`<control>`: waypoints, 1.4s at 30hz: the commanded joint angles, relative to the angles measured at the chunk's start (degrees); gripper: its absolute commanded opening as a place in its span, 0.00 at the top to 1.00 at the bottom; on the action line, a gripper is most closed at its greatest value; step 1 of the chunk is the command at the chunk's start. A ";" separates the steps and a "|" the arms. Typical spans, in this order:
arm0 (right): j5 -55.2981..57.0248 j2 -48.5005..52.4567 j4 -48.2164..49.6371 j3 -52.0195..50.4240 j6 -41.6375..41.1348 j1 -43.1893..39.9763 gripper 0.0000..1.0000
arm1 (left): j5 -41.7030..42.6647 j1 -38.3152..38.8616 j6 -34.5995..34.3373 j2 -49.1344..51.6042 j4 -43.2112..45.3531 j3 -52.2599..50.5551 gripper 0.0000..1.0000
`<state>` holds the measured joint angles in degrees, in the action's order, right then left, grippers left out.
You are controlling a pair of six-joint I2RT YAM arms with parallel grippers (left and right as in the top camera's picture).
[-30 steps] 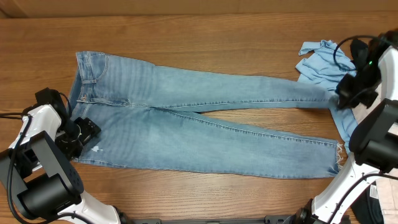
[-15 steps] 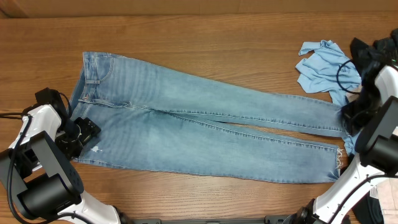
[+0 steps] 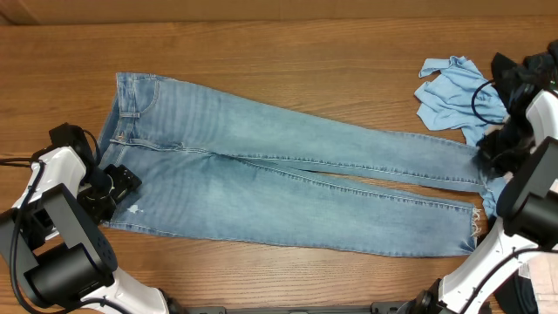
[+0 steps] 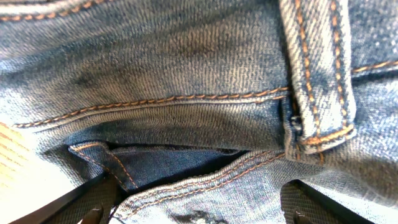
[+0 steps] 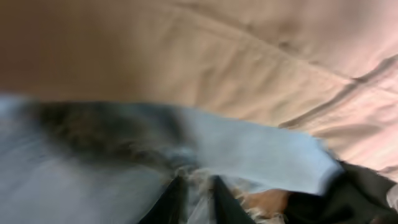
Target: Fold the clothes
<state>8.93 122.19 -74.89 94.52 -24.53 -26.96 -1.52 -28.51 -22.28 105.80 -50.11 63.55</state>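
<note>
Jeans flat across surface; left fingers spread around waistband at near left; right fingers opening at frayed hem, right edge.

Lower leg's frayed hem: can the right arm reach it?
Probably yes: the frayed hem lies bare near the right gripper, and that gripper is already opening to release the jeans' upper leg.

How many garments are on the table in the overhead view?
2: the jeans spread across the middle, the light blue shirt at the right edge. More may hide behind the right arm.
</note>
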 commanded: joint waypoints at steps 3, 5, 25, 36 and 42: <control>-10.10 -4.39 3.56 1.53 8.79 0.11 0.47 | 0.20 -0.22 0.46 1.25 0.33 0.68 0.08; -10.14 -4.37 5.99 0.15 8.81 0.11 0.47 | 0.55 -0.22 0.46 1.25 0.48 0.68 0.08; -8.61 -3.17 20.90 -9.53 9.35 0.26 0.55 | 1.14 -0.22 0.48 1.25 0.74 0.68 0.07; -9.55 -3.15 24.02 -11.26 8.98 0.26 0.96 | 1.16 -0.22 0.48 1.25 0.68 0.68 0.07; -12.31 -5.68 21.00 -6.54 6.78 0.28 0.96 | 1.14 -0.22 1.11 1.25 0.66 0.68 0.07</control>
<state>-0.62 119.04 -53.10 84.20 -16.53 -26.92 -0.86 -28.53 -22.24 105.84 -49.67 63.55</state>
